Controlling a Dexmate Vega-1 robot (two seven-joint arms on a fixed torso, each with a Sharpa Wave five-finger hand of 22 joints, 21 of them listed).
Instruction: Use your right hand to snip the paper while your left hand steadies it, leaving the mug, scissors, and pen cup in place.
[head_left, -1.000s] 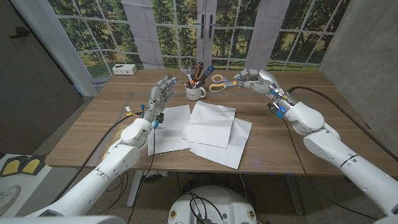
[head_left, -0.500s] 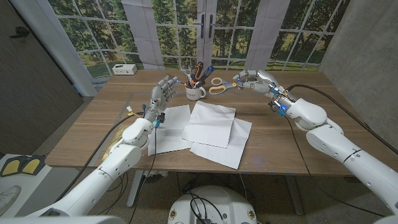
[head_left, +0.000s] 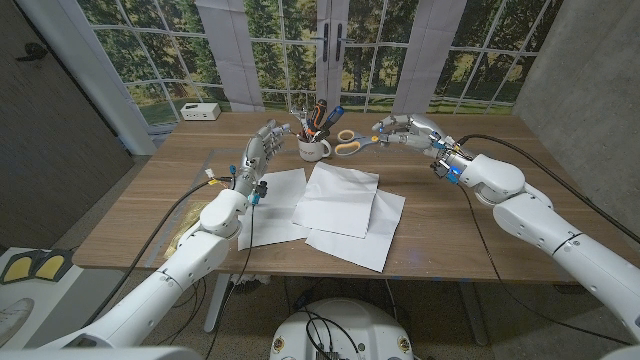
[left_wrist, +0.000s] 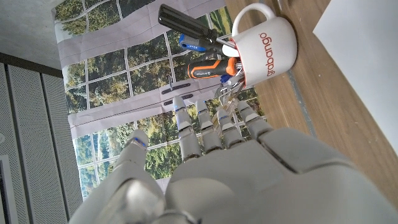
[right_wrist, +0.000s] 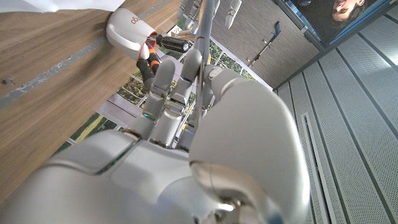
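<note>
Several white paper sheets (head_left: 338, 203) lie overlapping in the middle of the wooden table; a corner of one sheet (left_wrist: 367, 37) shows in the left wrist view. Behind them stands a white mug (head_left: 315, 148) (left_wrist: 264, 50) (right_wrist: 127, 28) full of pens and tools. Yellow-handled scissors (head_left: 347, 141) are held up just right of the mug. My right hand (head_left: 402, 128) hovers at the scissors' blade end with fingers partly curled, holding them. My left hand (head_left: 264, 150) stands upright left of the mug, fingers spread, behind the leftmost sheet.
A small white box (head_left: 201, 111) sits at the table's back left corner, in front of the windows. Cables run along both forearms. The table's near edge (head_left: 300, 268) lies just beyond the front sheet.
My right hand has crept left with the scissors in its grip. The left hand has hardly moved.
</note>
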